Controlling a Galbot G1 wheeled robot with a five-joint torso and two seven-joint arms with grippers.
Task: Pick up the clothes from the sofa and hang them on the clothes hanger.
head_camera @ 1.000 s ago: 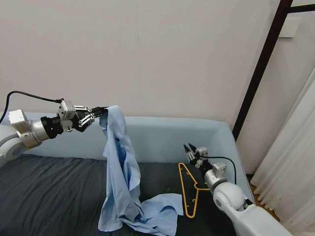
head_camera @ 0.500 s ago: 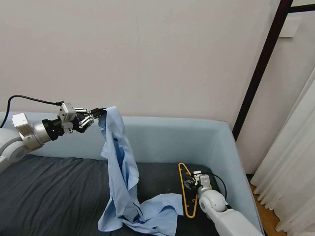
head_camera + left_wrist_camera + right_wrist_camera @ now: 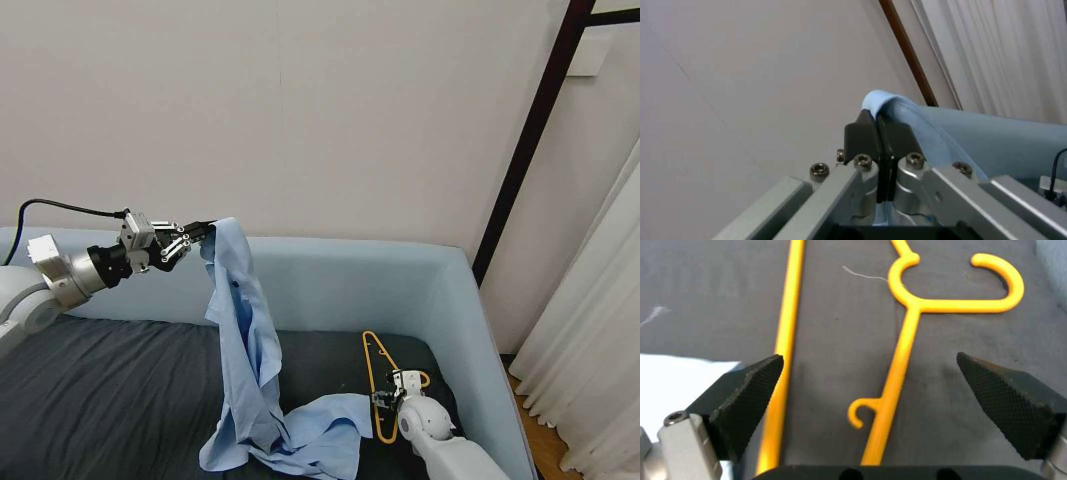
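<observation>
A light blue shirt point(image 3: 245, 360) hangs from my left gripper point(image 3: 207, 233), which is shut on its collar above the sofa's backrest; the lower part of the shirt is heaped on the dark seat. In the left wrist view the gripper point(image 3: 879, 127) pinches the shirt point(image 3: 933, 130) between closed fingers. A yellow hanger point(image 3: 373, 375) lies flat on the seat at the right. My right gripper point(image 3: 390, 388) hovers low over it, open. In the right wrist view its fingers point(image 3: 747, 400) straddle the hanger point(image 3: 900, 355) near the neck and hook, not touching it.
The sofa has a dark grey seat point(image 3: 100, 390) and a pale blue backrest point(image 3: 340, 280) and side wall. A dark pole point(image 3: 525, 140) rises at the right, with white curtains point(image 3: 600, 350) beyond it. A plain wall stands behind.
My right arm has dropped down and nearer, bringing its gripper just over the hanger. The left arm holds the shirt almost still, drawn slightly back to the left.
</observation>
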